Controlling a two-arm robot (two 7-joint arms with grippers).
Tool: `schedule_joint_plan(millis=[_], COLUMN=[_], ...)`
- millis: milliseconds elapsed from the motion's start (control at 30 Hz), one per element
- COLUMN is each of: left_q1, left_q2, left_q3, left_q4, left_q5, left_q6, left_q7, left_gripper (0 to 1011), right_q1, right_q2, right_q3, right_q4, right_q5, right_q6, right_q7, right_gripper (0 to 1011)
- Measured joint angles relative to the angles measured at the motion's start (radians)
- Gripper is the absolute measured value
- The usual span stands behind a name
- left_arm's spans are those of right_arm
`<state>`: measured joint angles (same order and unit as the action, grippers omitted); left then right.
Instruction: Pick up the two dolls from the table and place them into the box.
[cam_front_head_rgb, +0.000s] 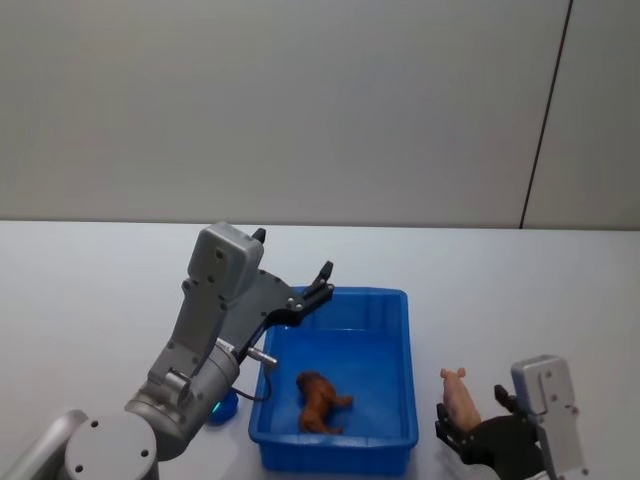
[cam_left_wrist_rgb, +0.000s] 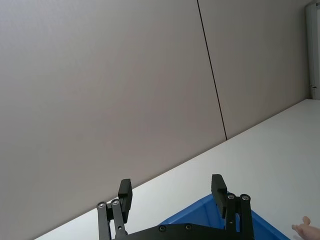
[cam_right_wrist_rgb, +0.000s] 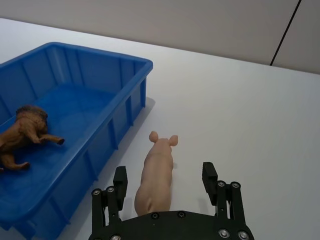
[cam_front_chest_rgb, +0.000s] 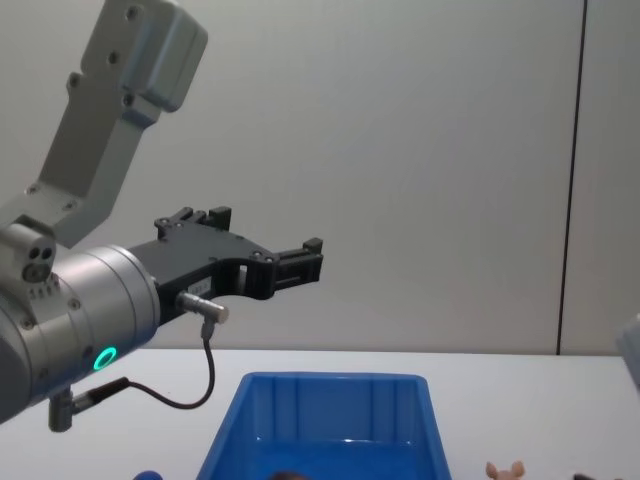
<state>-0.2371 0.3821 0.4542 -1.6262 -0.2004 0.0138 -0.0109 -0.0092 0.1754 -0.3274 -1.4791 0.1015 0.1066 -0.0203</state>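
The blue box (cam_front_head_rgb: 408, 345) sits on the white table (cam_front_head_rgb: 90, 290) in front of me. A reddish-brown lion doll (cam_front_head_rgb: 319, 402) lies on its side inside it, also clear in the right wrist view (cam_right_wrist_rgb: 26, 131). The pink pig doll (cam_front_head_rgb: 457, 388) stands on the table just right of the box. My right gripper (cam_right_wrist_rgb: 164, 175) is open, its fingers either side of the pig's (cam_right_wrist_rgb: 156, 175) rear half, not clamped. My left gripper (cam_front_head_rgb: 293, 256) hangs open and empty above the box's far-left corner, well above the rim (cam_front_chest_rgb: 330, 380).
A small blue object (cam_front_head_rgb: 222, 406) lies on the table by the box's left side, under my left arm. A plain wall (cam_front_head_rgb: 300, 100) rises behind the table's far edge. Open tabletop lies to the right of and beyond the pig.
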Motion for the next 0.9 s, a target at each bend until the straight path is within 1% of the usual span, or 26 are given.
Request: schedule_joint_plan(millis=[33, 100, 133, 200, 367, 433, 467, 533, 567, 600, 667, 900], left_q1=[0.000, 0.000, 0.000, 0.000, 0.000, 0.000, 0.000, 0.000, 0.000, 0.000, 0.000, 0.000], left_q2=[0.000, 0.000, 0.000, 0.000, 0.000, 0.000, 0.000, 0.000, 0.000, 0.000, 0.000, 0.000], left_q3=[0.000, 0.000, 0.000, 0.000, 0.000, 0.000, 0.000, 0.000, 0.000, 0.000, 0.000, 0.000], left_q4=[0.000, 0.000, 0.000, 0.000, 0.000, 0.000, 0.000, 0.000, 0.000, 0.000, 0.000, 0.000], left_q5=[0.000, 0.000, 0.000, 0.000, 0.000, 0.000, 0.000, 0.000, 0.000, 0.000, 0.000, 0.000], left_q6=[0.000, 0.000, 0.000, 0.000, 0.000, 0.000, 0.000, 0.000, 0.000, 0.000, 0.000, 0.000], left_q7=[0.000, 0.000, 0.000, 0.000, 0.000, 0.000, 0.000, 0.000, 0.000, 0.000, 0.000, 0.000], left_gripper=[1001, 1001, 1001, 1001, 1001, 1001, 1001, 1001, 1001, 1001, 1001, 1001], right_q1=[0.004, 0.008, 0.012, 0.016, 0.026, 0.027, 0.029, 0.030, 0.030, 0.031, 0.031, 0.028], right_q2=[-0.003, -0.005, -0.008, -0.011, -0.019, -0.020, -0.022, -0.024, -0.024, -0.024, -0.026, -0.026], right_q3=[0.000, 0.000, 0.000, 0.000, -0.001, -0.001, -0.001, -0.002, -0.002, -0.002, -0.001, 0.002], right_q4=[0.012, 0.022, 0.031, 0.041, 0.066, 0.071, 0.075, 0.079, 0.079, 0.080, 0.080, 0.062], right_q5=[0.001, 0.001, 0.002, 0.003, 0.004, 0.004, 0.004, 0.005, 0.005, 0.006, 0.007, 0.010], right_q6=[-0.001, -0.003, -0.004, -0.006, -0.011, -0.012, -0.014, -0.015, -0.015, -0.016, -0.018, -0.030], right_q7=[0.006, 0.012, 0.018, 0.022, 0.035, 0.037, 0.038, 0.039, 0.039, 0.039, 0.039, 0.033], right_gripper=[921, 889, 839, 806, 634, 594, 536, 503, 450, 418, 383, 383])
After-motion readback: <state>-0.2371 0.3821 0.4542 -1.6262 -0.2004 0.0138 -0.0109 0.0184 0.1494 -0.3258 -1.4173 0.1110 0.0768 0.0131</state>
